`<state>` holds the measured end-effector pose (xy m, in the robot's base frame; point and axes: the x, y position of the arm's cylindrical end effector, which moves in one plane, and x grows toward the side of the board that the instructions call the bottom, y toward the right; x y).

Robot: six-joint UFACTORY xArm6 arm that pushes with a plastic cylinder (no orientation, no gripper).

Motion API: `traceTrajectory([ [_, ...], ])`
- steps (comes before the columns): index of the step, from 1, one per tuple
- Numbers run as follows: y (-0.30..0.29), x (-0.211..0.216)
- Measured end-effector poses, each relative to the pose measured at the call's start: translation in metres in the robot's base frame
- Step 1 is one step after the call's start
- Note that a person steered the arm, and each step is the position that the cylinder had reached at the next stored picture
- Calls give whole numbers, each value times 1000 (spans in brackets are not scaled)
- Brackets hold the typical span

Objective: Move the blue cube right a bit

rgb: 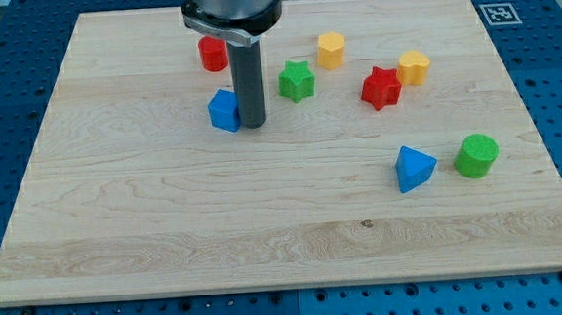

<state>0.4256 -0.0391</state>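
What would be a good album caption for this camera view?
My tip rests just right of the blue cube on the wooden board, other coloured blocks scattered around.

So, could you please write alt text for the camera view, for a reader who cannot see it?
My tip rests on a wooden board, against the right side of a blue cube. Further toward the view's right lie a green star, red star and two yellow blocks, with a red cylinder behind the rod. A blue pyramid-like block and green cylinder sit lower right.

Matt wooden board (pixel 168 233), smooth plastic blue cube (pixel 223 110)
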Motion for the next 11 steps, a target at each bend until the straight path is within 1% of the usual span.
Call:
traceTrajectory([
  [2, -29, 5],
  [3, -35, 15],
  [4, -63, 23],
  [5, -108, 19],
  [6, -119, 10],
  [7, -110, 3],
  [9, -67, -6],
  [10, -55, -9],
  [11, -55, -1],
])
